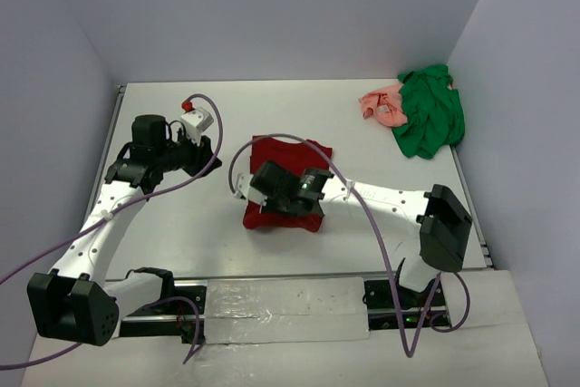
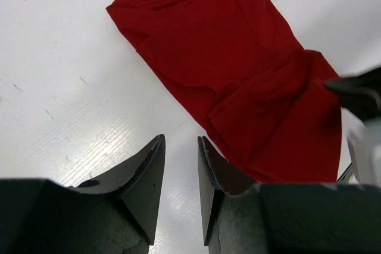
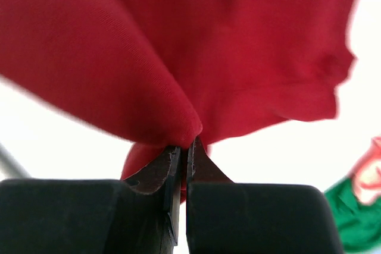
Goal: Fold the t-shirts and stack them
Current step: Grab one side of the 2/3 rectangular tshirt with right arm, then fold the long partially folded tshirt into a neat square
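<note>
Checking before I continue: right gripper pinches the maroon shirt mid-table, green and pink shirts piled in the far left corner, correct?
No: the green shirt and pink shirt lie in the far right corner, per the top view. The right gripper does pinch the maroon shirt mid-table.

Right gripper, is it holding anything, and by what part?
The right gripper is shut on a bunched fold of the maroon t-shirt.

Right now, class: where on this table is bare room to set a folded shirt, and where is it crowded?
Free: table between maroon shirt and back wall; between it and left gripper. Crowded: far right corner, with green shirt and pink shirt.
</note>
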